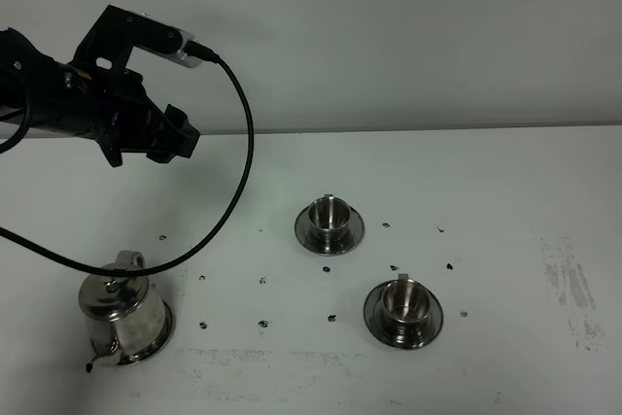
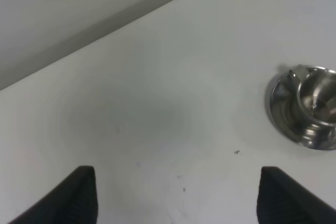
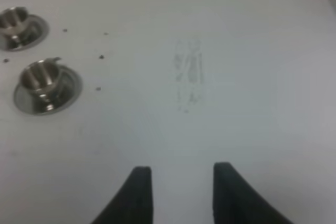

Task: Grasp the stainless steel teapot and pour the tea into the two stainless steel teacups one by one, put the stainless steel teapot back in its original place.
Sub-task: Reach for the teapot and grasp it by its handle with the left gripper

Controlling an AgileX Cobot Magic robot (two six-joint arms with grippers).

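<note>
The stainless steel teapot stands at the front left on its wide steel saucer, the original place, its thin spout toward the table's front edge. The two stainless steel teacups sit on small saucers: one mid-table, one nearer the front. My left gripper hovers behind the teapot, well above it. Its fingers are wide apart and empty, with one teacup off to the side. My right gripper shows a narrow empty gap over bare table, both teacups far from it.
Small dark specks dot the white table between the teapot and the cups. A faint scuffed patch marks the right side. A black cable loops down from the left arm toward the teapot. A grey wall runs behind.
</note>
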